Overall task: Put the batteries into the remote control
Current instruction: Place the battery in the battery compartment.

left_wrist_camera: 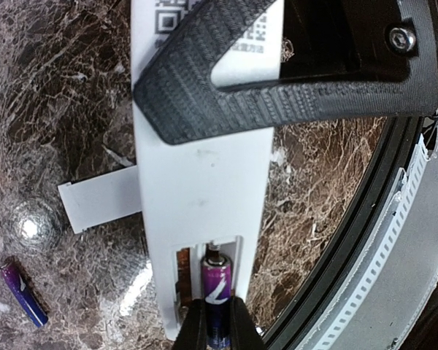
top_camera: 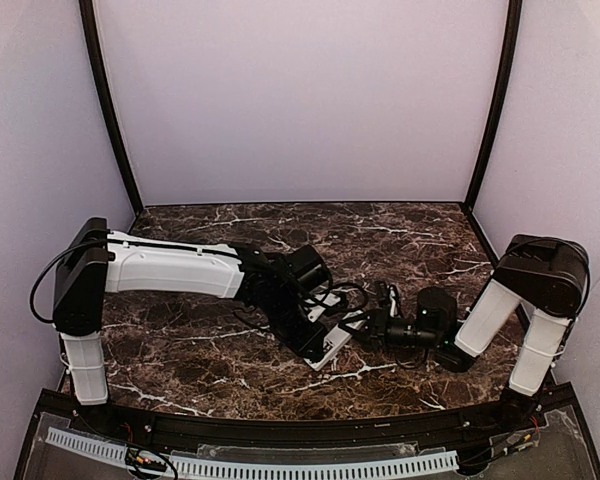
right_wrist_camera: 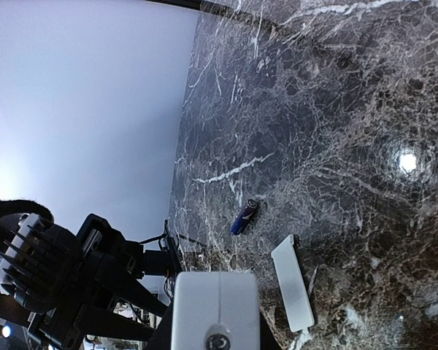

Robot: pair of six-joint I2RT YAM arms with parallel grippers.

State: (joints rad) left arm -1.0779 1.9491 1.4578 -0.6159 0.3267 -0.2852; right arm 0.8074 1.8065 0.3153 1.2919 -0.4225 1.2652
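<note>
Right gripper (left_wrist_camera: 204,102) clenched across the remote control (left_wrist_camera: 201,197), left gripper (left_wrist_camera: 217,332) pinching one battery (left_wrist_camera: 217,288) in its end recess — second battery (left_wrist_camera: 23,293) loose on the surface (left_wrist_camera: 58,87), near the cover plate (left_wrist_camera: 102,204).

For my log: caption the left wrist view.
Left gripper holds one battery in the remote control's recess; second battery lies on the tabletop.

The remote control (left_wrist_camera: 201,189) is held back up above the marble table (left_wrist_camera: 66,95); the right gripper (left_wrist_camera: 197,109) clamps across its labelled upper part; at its lower end the left gripper (left_wrist_camera: 217,332) pinches a purple battery (left_wrist_camera: 217,281) sitting in the recess's right slot. A white cover (left_wrist_camera: 101,204) lies below, partly hidden by the remote's left edge; a second battery (left_wrist_camera: 23,293) lies well apart, further left.
</note>
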